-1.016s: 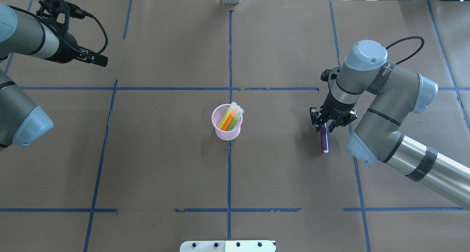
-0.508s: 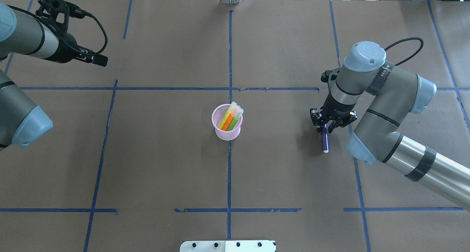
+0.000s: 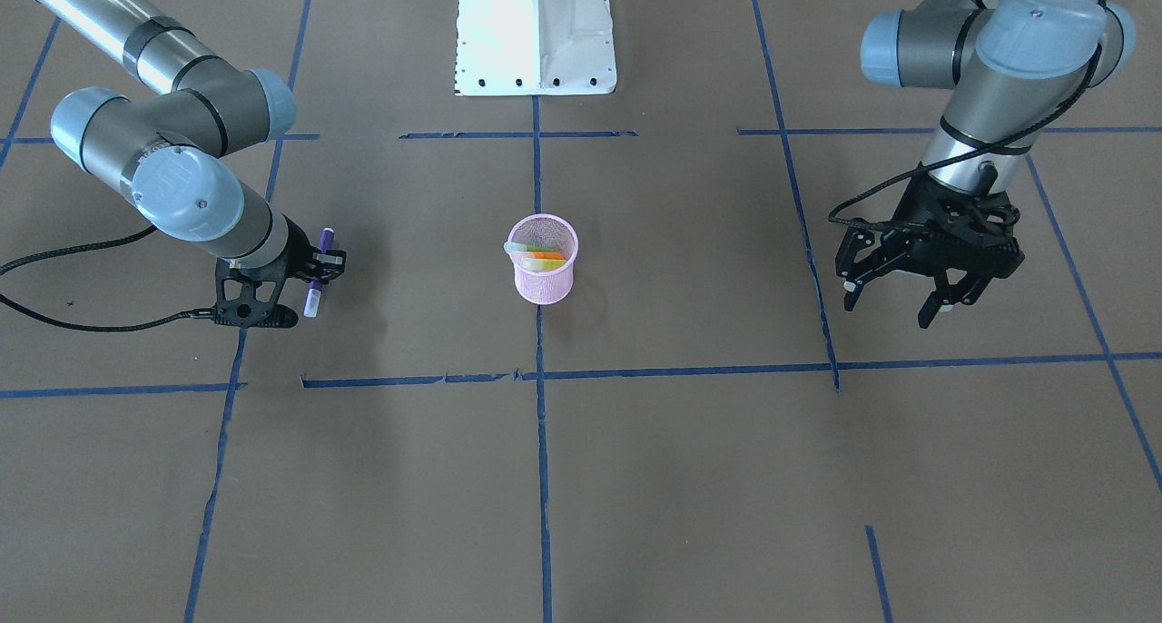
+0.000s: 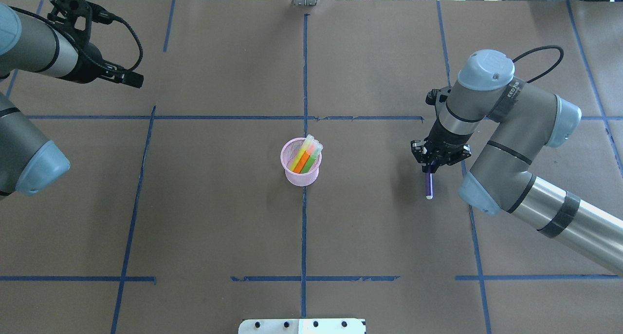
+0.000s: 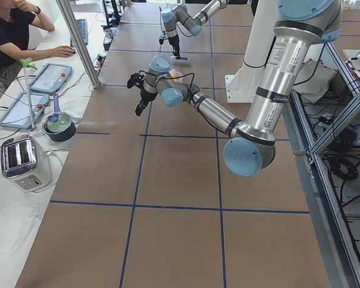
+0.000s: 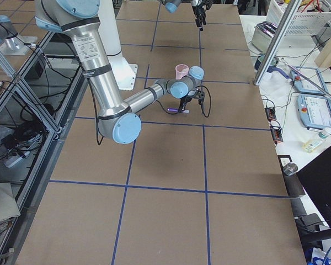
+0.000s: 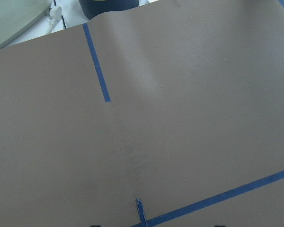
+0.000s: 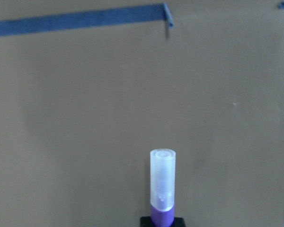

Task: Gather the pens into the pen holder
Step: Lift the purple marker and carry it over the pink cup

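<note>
1. The slim purple pen point(image 4: 429, 184) with a pale translucent cap was pinched in your right end effector point(image 4: 430, 167), whose fingers were pressed onto the barrel toward its purple end.
2. The pen was held roughly level, with its ends poking out on either side of the fingers. The views did not show whether the cap had cleared the brown paper-covered tabletop point(image 4: 219, 217).
3. The small round pink wire-mesh cup point(image 4: 297, 179) stood upright at the middle of the tabletop. It was well apart from the held pen, on the robot's left of it.
4. The orange, green and yellow pens point(image 4: 305, 159) already in the cup leaned toward the far rim, caps up. That left the near part of the mouth free.
5. Your left end effector point(image 3: 894, 298) hung with its fingers spread and empty, far out on the other side of the cup. The right arm was the one with the work in hand.
6. Judging from this, the last pen remained to be delivered. You would have needed to carry it sideways across to the cup, turn it from level to steep, and aim for the free part of the mouth.
</note>
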You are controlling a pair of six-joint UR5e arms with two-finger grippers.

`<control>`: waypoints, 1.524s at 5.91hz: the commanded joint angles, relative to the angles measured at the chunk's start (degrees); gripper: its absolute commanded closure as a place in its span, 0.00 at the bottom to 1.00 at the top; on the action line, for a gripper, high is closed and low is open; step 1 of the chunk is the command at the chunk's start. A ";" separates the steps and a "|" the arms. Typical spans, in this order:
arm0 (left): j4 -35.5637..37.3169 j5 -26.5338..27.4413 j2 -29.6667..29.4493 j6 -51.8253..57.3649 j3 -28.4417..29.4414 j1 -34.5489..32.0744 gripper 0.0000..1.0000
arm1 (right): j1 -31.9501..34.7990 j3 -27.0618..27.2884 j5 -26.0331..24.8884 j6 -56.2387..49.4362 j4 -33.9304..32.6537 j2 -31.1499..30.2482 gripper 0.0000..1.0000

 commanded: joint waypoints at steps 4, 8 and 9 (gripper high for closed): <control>0.11 -0.01 -0.09 -0.06 -1.32 0.05 0.16 | -12.04 23.18 -36.72 15.71 0.55 6.52 1.00; 0.20 -0.01 -0.09 0.03 -2.11 0.13 0.16 | -30.08 19.73 -78.59 18.00 2.81 9.27 1.00; 0.20 -0.01 -0.18 0.03 -2.11 0.13 0.16 | -31.85 13.35 -83.04 18.63 10.84 9.36 1.00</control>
